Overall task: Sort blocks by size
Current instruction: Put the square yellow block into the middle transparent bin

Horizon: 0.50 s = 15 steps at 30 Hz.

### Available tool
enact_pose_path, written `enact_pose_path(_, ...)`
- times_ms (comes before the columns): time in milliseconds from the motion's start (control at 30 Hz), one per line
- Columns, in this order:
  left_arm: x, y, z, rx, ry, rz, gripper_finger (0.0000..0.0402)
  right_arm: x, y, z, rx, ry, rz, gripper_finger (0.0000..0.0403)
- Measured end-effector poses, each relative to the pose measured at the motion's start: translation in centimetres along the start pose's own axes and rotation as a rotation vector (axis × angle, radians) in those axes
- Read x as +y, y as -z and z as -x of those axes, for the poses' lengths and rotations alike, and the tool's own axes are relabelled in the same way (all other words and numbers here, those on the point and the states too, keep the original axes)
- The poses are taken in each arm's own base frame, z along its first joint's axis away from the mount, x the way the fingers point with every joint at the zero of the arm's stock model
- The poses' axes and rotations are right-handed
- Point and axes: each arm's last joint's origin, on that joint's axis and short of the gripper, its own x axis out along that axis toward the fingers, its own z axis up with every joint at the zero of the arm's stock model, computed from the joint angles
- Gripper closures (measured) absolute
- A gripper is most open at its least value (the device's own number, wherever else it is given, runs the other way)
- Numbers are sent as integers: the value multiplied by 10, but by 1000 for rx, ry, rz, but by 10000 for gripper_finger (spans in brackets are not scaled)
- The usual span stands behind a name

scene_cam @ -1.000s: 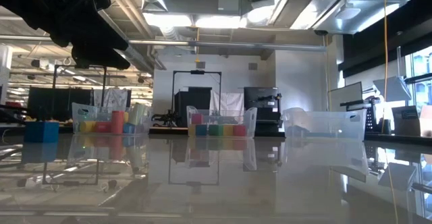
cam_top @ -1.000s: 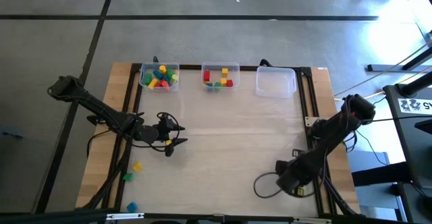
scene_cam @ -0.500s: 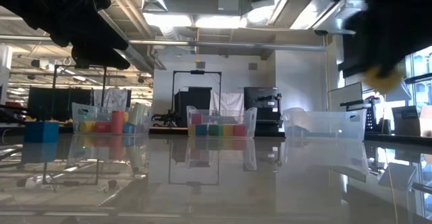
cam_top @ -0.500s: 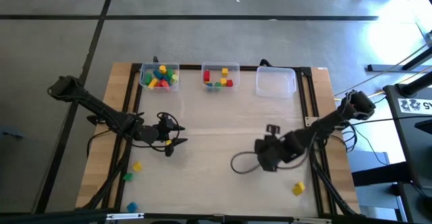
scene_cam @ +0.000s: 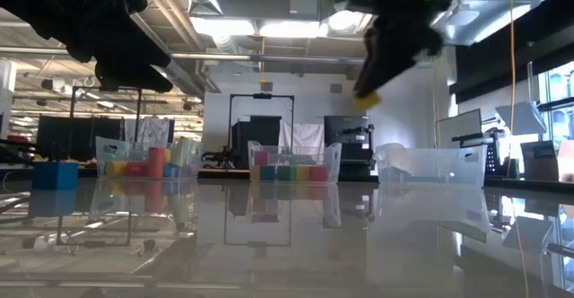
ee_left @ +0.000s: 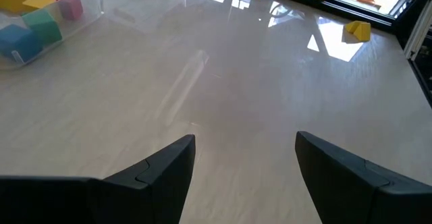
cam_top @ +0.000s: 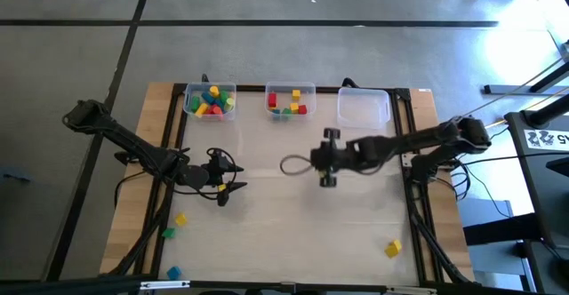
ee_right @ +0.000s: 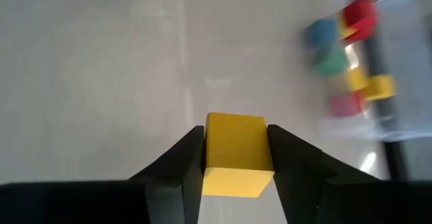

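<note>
Right gripper over mid-surface, pinching a yellow cube between its fingers; cube held clear of the surface.

Three clear bins along the far edge: left bin holds many mixed blocks, middle bin a few, right bin looks empty. Middle bin lies just beyond the right gripper and slightly to its left; likely drop target, though which bin fits this cube's size I cannot tell.

Left gripper spread wide, hanging well above the left half, holding nothing.

Loose: yellow block near right front corner; yellow, green and blue blocks at left front, nearer the left arm.
</note>
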Motion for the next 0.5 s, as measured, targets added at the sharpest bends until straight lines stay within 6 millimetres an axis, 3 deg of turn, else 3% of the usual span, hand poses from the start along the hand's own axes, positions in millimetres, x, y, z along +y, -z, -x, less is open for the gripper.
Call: enact_pose_path(500,0,1,0,6,-4,-5,149,-100,-14,-39,-157,234,-25,258)
